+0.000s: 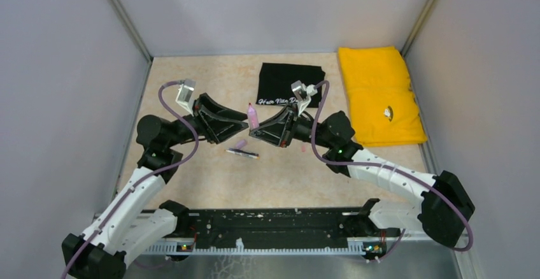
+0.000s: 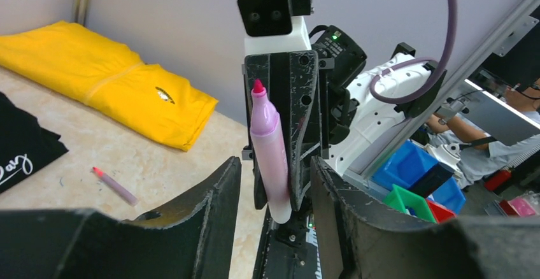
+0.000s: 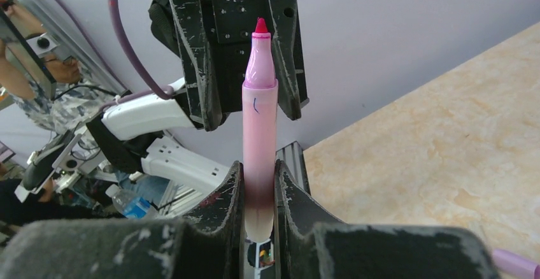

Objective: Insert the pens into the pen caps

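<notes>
The right gripper point(image 3: 260, 186) pinches the pale pink pen point(image 3: 260, 120) upright in mid-air, tip bare; the left gripper point(image 2: 274, 171) faces it, jaws spread and empty. By my judgement this pen awaits capping, so the left must next close on it to take it from the right.

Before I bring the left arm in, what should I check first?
1. Grip of right end effector on pink pen: ok, pen upright.
2. Bare tip pointing up: ok.
3. Room for the pen in left end effector: ok, open and empty.
4. Free purple cap on table: ok, beside black-and-white pen.
5. Whether that cap fits this pen: cannot tell.
</notes>
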You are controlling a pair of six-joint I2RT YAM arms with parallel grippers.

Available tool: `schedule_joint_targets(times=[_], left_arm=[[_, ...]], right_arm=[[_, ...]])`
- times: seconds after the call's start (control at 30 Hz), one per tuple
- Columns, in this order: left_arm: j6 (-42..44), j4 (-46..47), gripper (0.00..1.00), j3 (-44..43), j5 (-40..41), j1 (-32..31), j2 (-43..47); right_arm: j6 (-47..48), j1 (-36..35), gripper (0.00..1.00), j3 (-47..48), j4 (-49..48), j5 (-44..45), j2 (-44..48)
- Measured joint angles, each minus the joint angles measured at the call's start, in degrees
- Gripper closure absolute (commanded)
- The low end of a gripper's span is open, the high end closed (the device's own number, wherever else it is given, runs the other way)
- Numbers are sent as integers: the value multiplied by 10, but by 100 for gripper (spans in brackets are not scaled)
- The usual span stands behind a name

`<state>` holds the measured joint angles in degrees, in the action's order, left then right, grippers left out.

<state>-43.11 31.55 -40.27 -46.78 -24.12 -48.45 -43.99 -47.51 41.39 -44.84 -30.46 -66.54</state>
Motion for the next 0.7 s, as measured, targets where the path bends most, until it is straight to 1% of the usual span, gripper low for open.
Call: schedule_joint_targets(times=[0.13, 0.33, 0.47, 0.53, 0.6, 0.63, 0.7], left_arm=[[-15, 27, 54, 0, -9, 0, -3], [-25, 47, 68, 0, -5, -7, -18], [-26, 55, 73, 4, -1, -14, -29], [-29, 58, 81, 7, 3, -16, -32], [-37, 62, 94, 9, 7, -17, -32], [-40, 63, 99, 9, 8, -17, -31], [-49, 65, 100, 9, 11, -18, -31]], right_arm=[[-3, 0, 100, 4, -6, -12, -9], [-13, 0, 100, 19, -26, -24, -32], [-24, -1, 100, 19, -39, -29, -42], [-24, -2, 100, 20, -39, -30, -44], [-20, -2, 100, 23, -37, -29, -45], [-18, -2, 98, 23, -38, -29, -45], [-9, -2, 95, 26, -36, -28, -45]])
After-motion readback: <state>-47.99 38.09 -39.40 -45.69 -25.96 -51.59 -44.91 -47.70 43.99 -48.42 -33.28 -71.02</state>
